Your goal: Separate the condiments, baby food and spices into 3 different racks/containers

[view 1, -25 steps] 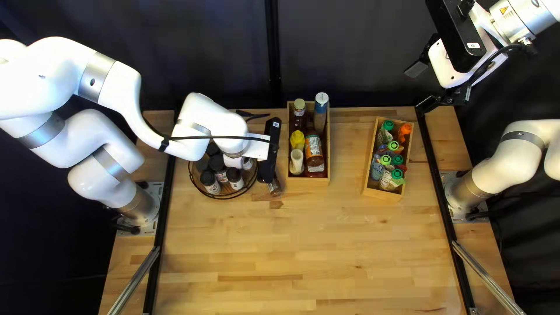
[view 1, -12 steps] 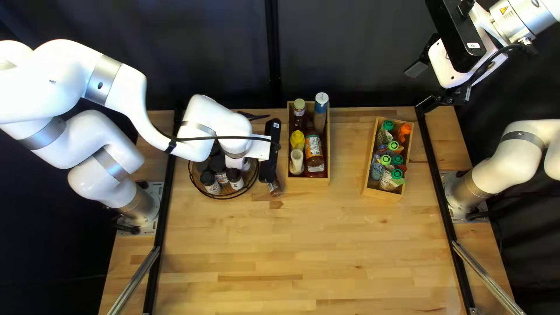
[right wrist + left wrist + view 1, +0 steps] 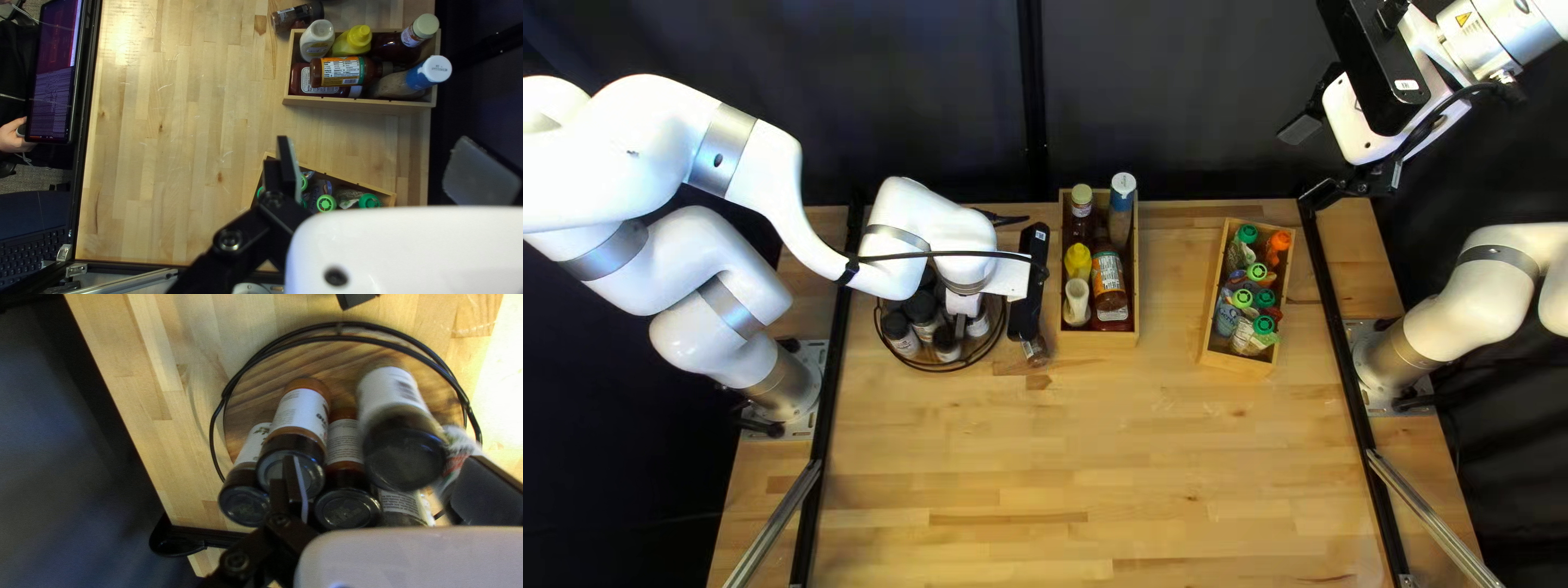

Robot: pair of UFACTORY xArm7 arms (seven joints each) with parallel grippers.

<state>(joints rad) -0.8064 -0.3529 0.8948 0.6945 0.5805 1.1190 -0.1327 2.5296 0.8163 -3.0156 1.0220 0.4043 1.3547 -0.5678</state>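
While my left claw [image 3: 961, 325] hangs wide open over black-lidded cylindrical spice jars [image 3: 347, 509], my right claw [image 3: 1312, 162] also gapes, both empty.

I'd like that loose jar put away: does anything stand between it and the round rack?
Yes: the raised wire rim around the rack. My left arm's black wrist housing also overlaps the loose jar in the top left view.

No print on the labels [image 3: 299, 412] is legible.
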